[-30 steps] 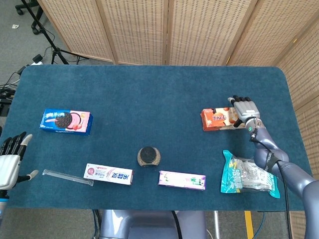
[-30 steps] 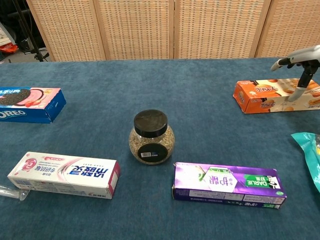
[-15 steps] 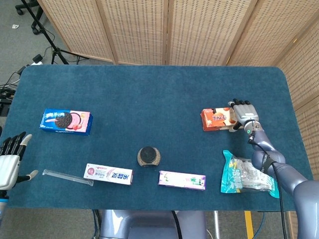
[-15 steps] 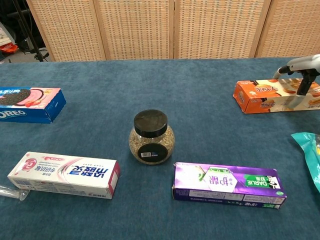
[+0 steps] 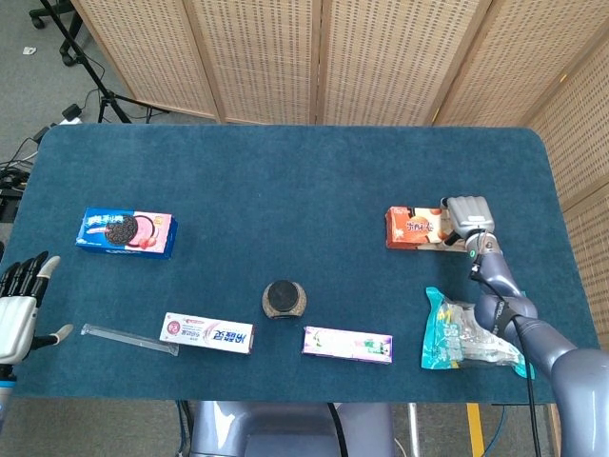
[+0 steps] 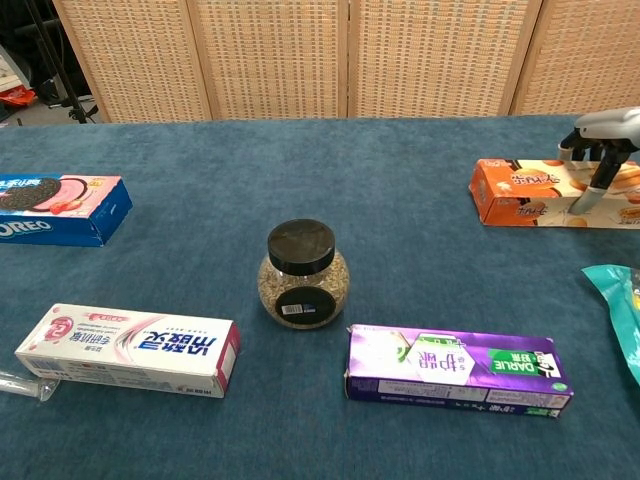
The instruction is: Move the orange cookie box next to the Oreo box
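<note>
- Head view: a flat orange cardboard cookie box (image 5: 415,227) lies at about three o'clock on the blue-carpeted table (image 5: 285,171), long axis running nine to three.
- The right hand (image 5: 468,215) sits over the box's three o'clock end, fingers draped down across it. A thumb touches the near side, so it appears to hold the box, though a firm grip cannot be confirmed.
- The blue and pink Oreo box (image 5: 126,232) lies far off at nine o'clock, well apart. The orange box must travel toward nine o'clock.
- The left hand (image 5: 19,309) hovers at eight o'clock, fingers spread and empty. It is nearer the Oreo box but far from the orange one.
- Chest view: the orange box (image 6: 545,190) rests flat at two o'clock, with a pale finger of the right hand (image 6: 600,150) against its front face.
- A round glass jar with a black lid (image 6: 303,273) stands mid-table, near the box's path.
</note>
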Available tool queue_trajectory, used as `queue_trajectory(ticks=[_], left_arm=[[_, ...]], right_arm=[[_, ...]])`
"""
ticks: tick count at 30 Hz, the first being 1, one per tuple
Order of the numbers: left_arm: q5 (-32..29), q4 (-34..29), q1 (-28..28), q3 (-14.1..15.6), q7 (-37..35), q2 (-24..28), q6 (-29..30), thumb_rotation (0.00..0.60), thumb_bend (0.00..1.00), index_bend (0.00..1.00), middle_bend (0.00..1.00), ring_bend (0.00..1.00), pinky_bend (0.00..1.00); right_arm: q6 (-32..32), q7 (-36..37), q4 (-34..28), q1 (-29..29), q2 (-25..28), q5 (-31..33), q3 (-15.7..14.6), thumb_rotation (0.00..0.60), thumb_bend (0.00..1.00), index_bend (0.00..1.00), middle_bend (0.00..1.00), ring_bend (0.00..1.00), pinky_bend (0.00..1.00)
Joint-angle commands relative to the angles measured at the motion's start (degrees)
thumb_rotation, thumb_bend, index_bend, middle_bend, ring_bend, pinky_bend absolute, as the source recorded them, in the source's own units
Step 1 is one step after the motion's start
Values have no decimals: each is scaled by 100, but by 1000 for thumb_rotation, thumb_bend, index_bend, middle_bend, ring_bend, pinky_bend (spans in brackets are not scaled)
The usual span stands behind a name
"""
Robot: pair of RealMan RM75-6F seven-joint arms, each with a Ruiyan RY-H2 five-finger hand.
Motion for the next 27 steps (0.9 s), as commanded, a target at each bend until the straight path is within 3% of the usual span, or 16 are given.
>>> queue_trajectory(ticks=[1,11,19,27], left_arm=[[15,-9,2,3,-17,4,10,600,98,0,0,0,0],[-55,60,4,-31,180,-72,41,600,100,0,0,0,0],[-12,53,9,-15,179,-86,63,600,100,0,0,0,0],[50,36,1,24,69,-64,26,600,103,0,0,0,0]], right_arm=[[61,-59,-99,-6,48,12,30,600,105,612,462,401,391],[452,-727,-1076,195,659,437,150,600,105,618,469,406,399],[1286,-1902,-2120,650,971,1721,250,600,105,620,469,406,404],[1901,-2990,-2814,1226,930,2898,284,600,105,623,469,407,409]])
